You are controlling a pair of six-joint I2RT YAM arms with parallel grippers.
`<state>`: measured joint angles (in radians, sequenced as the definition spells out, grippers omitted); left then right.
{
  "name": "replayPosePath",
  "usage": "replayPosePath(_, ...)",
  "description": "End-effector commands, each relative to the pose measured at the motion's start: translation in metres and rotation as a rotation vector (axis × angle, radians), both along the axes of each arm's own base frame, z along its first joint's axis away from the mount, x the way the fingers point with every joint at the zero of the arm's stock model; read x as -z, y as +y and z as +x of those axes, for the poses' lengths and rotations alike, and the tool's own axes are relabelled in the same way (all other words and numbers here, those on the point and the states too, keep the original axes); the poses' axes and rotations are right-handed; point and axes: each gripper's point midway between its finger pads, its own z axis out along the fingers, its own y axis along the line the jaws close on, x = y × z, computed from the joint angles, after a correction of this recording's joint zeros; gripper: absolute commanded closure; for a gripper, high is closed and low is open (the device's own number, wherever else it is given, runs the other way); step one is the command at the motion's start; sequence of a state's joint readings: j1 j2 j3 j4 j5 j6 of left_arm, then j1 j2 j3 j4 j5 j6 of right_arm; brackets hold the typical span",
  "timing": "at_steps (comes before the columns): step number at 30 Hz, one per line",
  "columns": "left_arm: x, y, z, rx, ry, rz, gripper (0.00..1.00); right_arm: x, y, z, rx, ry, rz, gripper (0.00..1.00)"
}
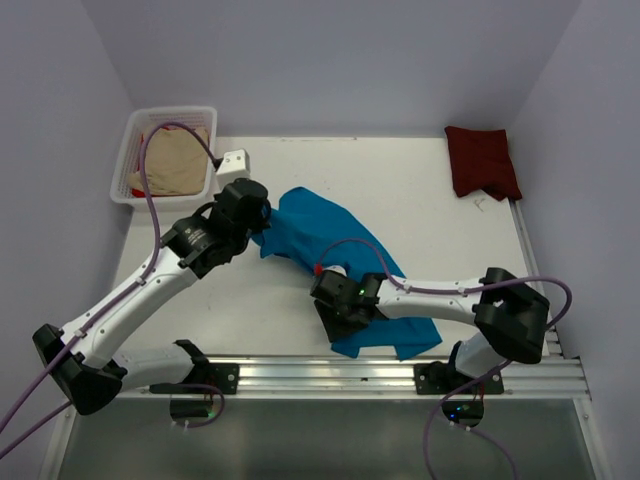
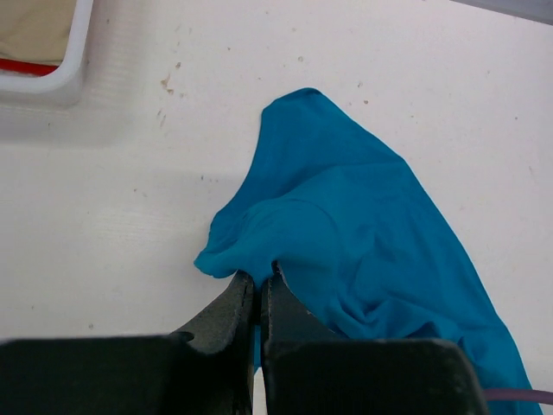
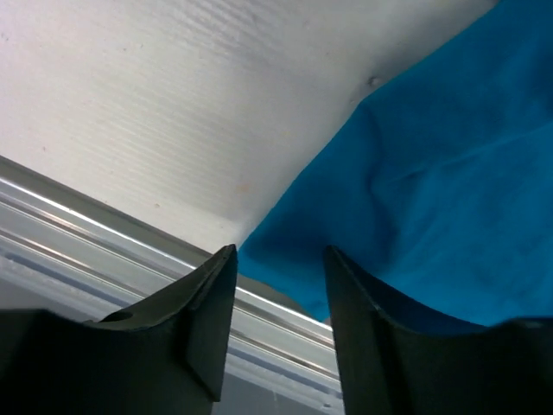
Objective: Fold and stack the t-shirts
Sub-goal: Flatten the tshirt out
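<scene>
The top view looks down from above and behind the arms, far enough to take in the whole surface (image 1: 420,200), with the basket (image 1: 160,200) at far left and the teal shirt (image 1: 300,225) in the middle. The left wrist view looks close along the left fingers (image 2: 229,311) at the teal shirt (image 2: 363,225) and a basket (image 2: 73,69) corner. The right wrist view, nearer still, looks past the right fingers (image 3: 203,303) at the teal shirt (image 3: 449,190) and the rail (image 3: 86,233), both also in the top view.

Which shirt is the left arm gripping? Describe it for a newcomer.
On the white table, look at the middle. The teal-blue t-shirt lies crumpled in a diagonal strip, one edge pinched in the left end effector. It is the only blue cloth; the maroon shirt sits folded at the far right corner.
</scene>
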<state>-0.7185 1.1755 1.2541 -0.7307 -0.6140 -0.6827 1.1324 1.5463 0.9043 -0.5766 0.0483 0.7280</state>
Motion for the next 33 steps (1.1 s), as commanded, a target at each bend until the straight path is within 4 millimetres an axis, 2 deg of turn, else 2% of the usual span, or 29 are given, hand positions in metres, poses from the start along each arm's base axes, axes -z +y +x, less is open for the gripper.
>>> replayPosePath(1, -0.009, 0.004, 0.004, -0.001, -0.055, -0.029, 1.0, 0.007, 0.009, -0.004, 0.053, -0.016, 0.009, 0.53)
replayPosePath(2, -0.01, 0.006, 0.004, -0.003, -0.063, -0.032, 1.0, 0.013, 0.011, -0.01, 0.043, -0.009, -0.004, 0.7)
replayPosePath(4, -0.005, 0.01, 0.004, -0.011, -0.061, -0.028, 1.0, 0.019, 0.009, -0.013, 0.046, -0.005, -0.023, 0.89)
replayPosePath(6, -0.004, 0.013, 0.003, -0.016, -0.066, -0.026, 1.0, 0.027, 0.008, -0.017, 0.04, -0.003, -0.046, 0.97)
replayPosePath(11, 0.011, 0.023, 0.001, -0.034, -0.053, -0.017, 1.0, 0.038, 0.001, -0.018, 0.044, -0.009, -0.07, 0.94)
replayPosePath(13, 0.019, 0.026, 0.0, -0.042, -0.042, -0.008, 1.0, 0.038, -0.001, -0.016, 0.05, -0.022, -0.076, 1.0)
replayPosePath(17, 0.027, 0.03, -0.003, -0.05, -0.03, -0.004, 1.0, 0.03, -0.005, -0.009, 0.051, -0.065, -0.085, 1.0)
replayPosePath(19, 0.029, 0.031, -0.003, -0.051, -0.024, 0.001, 1.0, 0.018, 0.0, -0.002, 0.053, -0.102, -0.065, 1.0)
replayPosePath(21, 0.029, 0.032, -0.003, -0.054, -0.018, 0.006, 1.0, 0.005, -0.004, 0.004, 0.055, -0.138, -0.078, 1.0)
replayPosePath(22, 0.029, 0.033, -0.002, -0.056, -0.017, 0.009, 1.0, -0.011, -0.003, 0.017, 0.078, -0.206, -0.06, 1.0)
replayPosePath(26, 0.03, 0.035, -0.003, -0.065, -0.013, 0.017, 1.0, -0.039, -0.019, 0.035, 0.124, -0.285, -0.073, 1.0)
replayPosePath(27, 0.031, 0.036, -0.003, -0.066, -0.009, 0.019, 1.0, -0.04, -0.021, 0.037, 0.124, -0.282, -0.077, 0.9)
replayPosePath(28, 0.031, 0.036, -0.003, -0.067, -0.008, 0.017, 1.0, -0.038, -0.026, 0.037, 0.12, -0.276, -0.096, 0.74)
replayPosePath(30, 0.032, 0.035, -0.002, -0.066, -0.005, 0.019, 1.0, -0.032, -0.026, 0.034, 0.109, -0.252, -0.109, 0.51)
replayPosePath(33, 0.032, 0.034, -0.001, -0.066, -0.004, 0.016, 1.0, -0.019, -0.016, 0.025, 0.095, -0.194, -0.079, 0.49)
